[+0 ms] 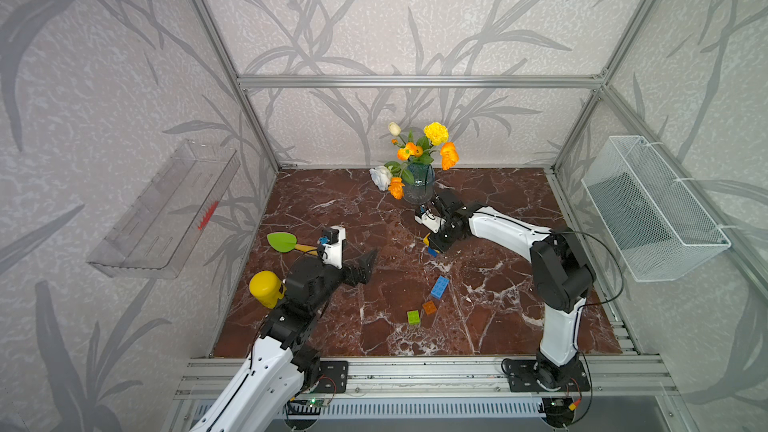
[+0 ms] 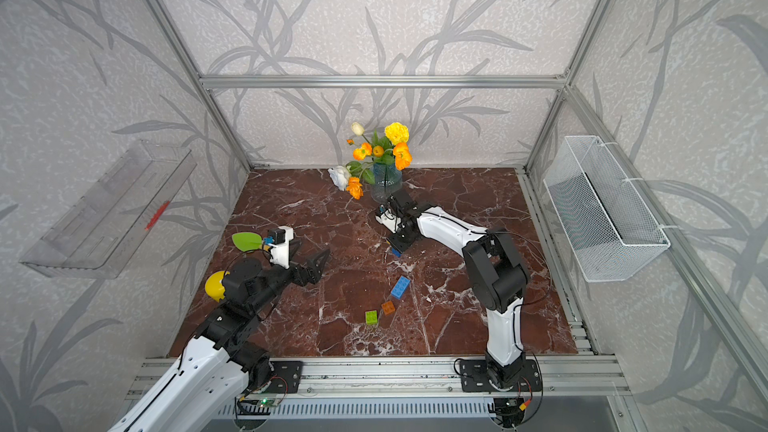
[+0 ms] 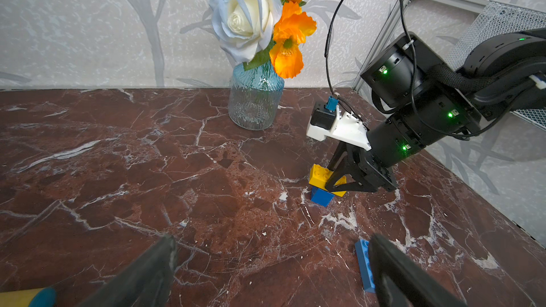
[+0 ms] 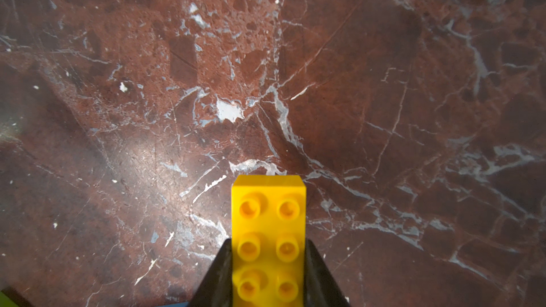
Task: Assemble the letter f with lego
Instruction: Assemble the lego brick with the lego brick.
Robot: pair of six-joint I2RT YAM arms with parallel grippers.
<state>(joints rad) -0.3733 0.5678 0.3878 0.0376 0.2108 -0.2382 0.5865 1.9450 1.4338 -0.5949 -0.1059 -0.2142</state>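
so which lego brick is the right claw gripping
The long yellow brick, pinched in the right claw; the long blue brick, orange brick and green brick lie loose.

Table (image 1: 332, 209): red-brown marble top with white veins. Glass vase (image 1: 417, 189) of flowers stands near the back edge.
Front of vase, near: short blue brick (image 3: 322, 196), beneath a yellow brick (image 3: 319, 174).
Farther front: long blue brick (image 1: 439, 287), lying flat.
Farthest front: orange brick (image 1: 429, 307) and green brick (image 1: 413, 317), close but apart.
Well left of vase: green shovel (image 1: 282, 241), yellow jar (image 1: 266, 288).

long yellow brick (image 4: 268, 231); short blue brick (image 3: 321, 196); table (image 1: 332, 209) red-brown, white veins
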